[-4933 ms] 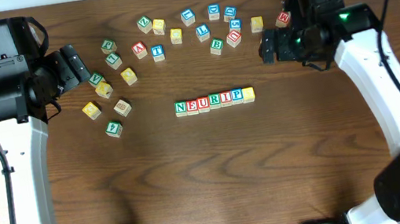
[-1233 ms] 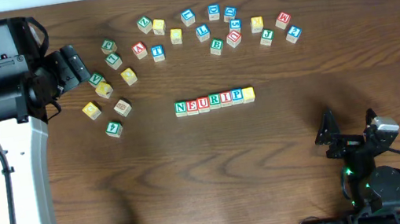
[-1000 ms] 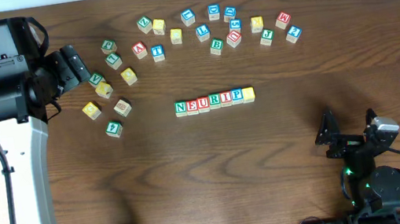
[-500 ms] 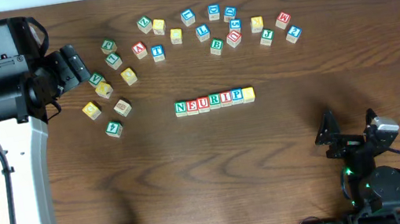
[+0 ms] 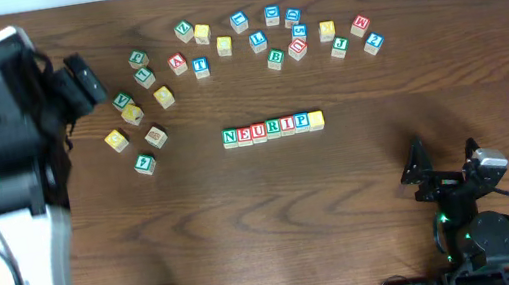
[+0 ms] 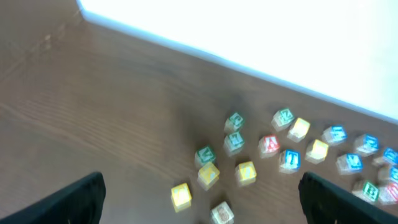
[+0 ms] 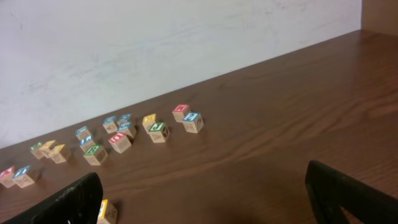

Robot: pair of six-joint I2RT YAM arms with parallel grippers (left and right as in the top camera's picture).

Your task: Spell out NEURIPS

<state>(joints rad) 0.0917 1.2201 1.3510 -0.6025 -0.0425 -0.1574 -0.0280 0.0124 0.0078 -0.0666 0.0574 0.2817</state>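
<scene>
Dark wood tabletop, NEURIPS row running left-right, well ahead-left of open, empty right gripper; left gripper open too.

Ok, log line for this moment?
row: NEURIP plus yellow cube, touching | left gripper: open, empty, by spare cubes | right gripper: open, empty

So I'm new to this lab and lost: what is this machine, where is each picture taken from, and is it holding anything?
Two robot arms sit at a wooden table. One picture looks straight down; the other two come from cameras on the wrists, with dark fingertips at the bottom corners. The left pincer is near the loose letter cubes, the right pincer is low at the near edge. Both are open and empty. In the middle, a row of cubes reads NEURIP, then a plain yellow one.
</scene>
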